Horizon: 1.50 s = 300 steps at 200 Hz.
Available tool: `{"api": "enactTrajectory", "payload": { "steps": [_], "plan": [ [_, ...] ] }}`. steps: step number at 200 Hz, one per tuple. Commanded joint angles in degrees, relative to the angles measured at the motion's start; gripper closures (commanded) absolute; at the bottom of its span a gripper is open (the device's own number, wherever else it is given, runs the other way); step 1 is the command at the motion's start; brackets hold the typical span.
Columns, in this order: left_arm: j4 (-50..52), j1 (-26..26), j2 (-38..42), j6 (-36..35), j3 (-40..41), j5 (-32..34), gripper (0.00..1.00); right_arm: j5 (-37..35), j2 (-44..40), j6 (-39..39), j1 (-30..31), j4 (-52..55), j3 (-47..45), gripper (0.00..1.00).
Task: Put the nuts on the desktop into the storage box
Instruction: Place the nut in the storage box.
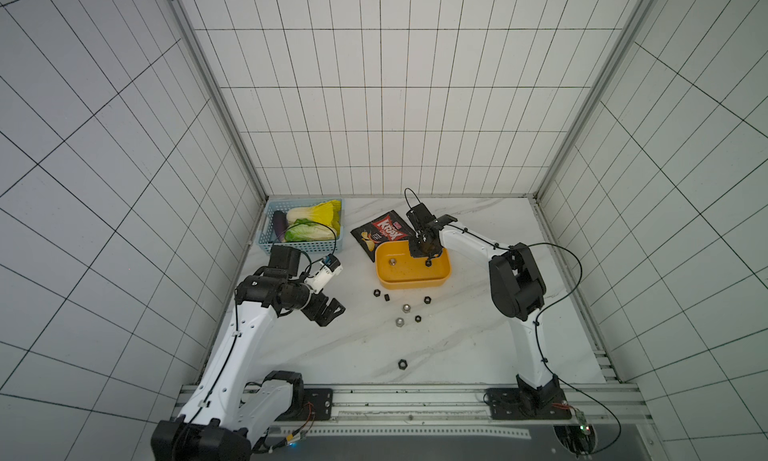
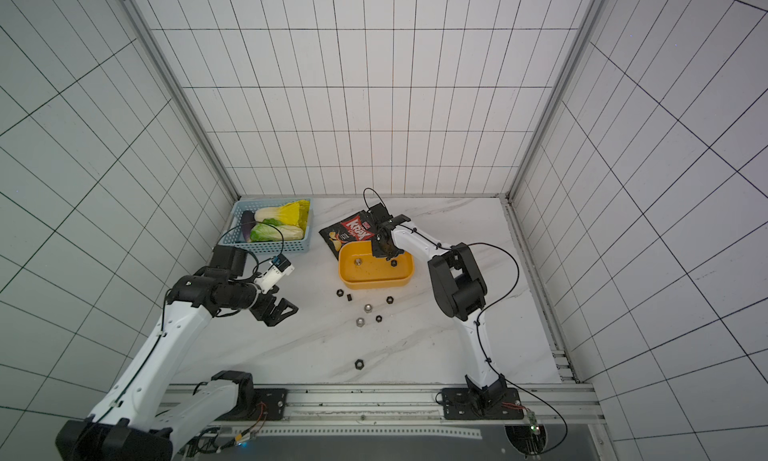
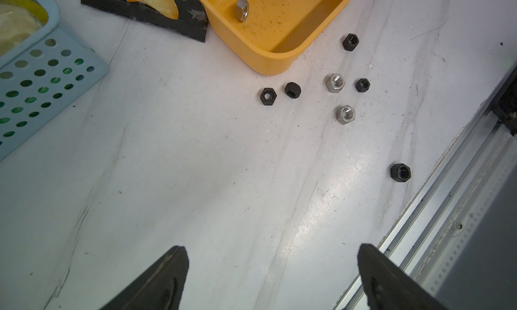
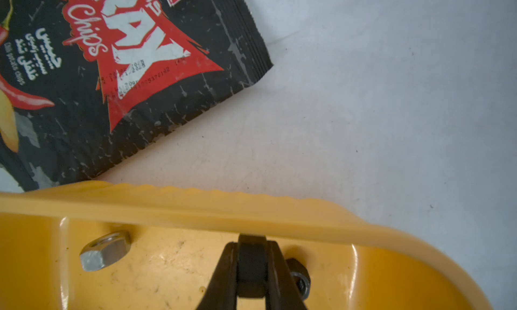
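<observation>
While the right gripper hangs in the storage box pinching a black nut, drop-off is in hand. Nxt: part jaws & let it fall; left gripper gapes empty.

Open desktop reaches the nuts; chip bag seemingly abuts storage box.

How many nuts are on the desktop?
7. Beside the box: four black nuts, two silver nuts. One black nut alone near the rail. Others may be hidden.
</observation>
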<state>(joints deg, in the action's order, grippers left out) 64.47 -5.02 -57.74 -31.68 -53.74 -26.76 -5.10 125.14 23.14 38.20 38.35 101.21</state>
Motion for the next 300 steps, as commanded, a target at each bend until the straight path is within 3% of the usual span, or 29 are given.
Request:
{"api": "enactTrajectory", "payload": {
  "steps": [1, 71, 113, 164, 239, 257, 300],
  "plan": [
    [-1.1, 0.3, 1.0, 0.3, 0.5, -0.1, 0.02, 0.3, 0.7, 0.8, -0.8, 0.6, 2.5, 0.86],
    [-1.1, 0.4, 1.2, 0.2, 0.7, -0.2, 0.02, 0.4, 0.0, -0.2, -0.7, 2.9, 4.5, 0.65],
    [-1.1, 0.4, 1.2, -0.1, 0.8, -1.0, 0.02, 0.3, -2.5, -0.4, -0.7, 4.0, 5.1, 0.64],
    [-1.0, 0.3, 0.9, -1.9, 0.9, -4.0, 0.02, 0.8, -12.9, -0.1, -0.8, 5.6, 1.6, 0.62],
    [-1.2, -0.6, -0.2, -4.9, -2.2, -4.6, 0.02, 2.7, -33.6, 1.6, -0.2, 5.9, -13.1, 0.49],
    [-3.0, -1.8, -0.4, -4.0, -2.9, -4.5, 0.02, 3.4, -39.1, 1.3, 0.0, 7.1, -17.1, 0.41],
    [-4.5, -7.4, -3.0, -3.6, -4.7, -5.2, 0.02, 4.6, -51.4, 0.2, 1.5, 11.0, -26.9, 0.03]
  ]
}}
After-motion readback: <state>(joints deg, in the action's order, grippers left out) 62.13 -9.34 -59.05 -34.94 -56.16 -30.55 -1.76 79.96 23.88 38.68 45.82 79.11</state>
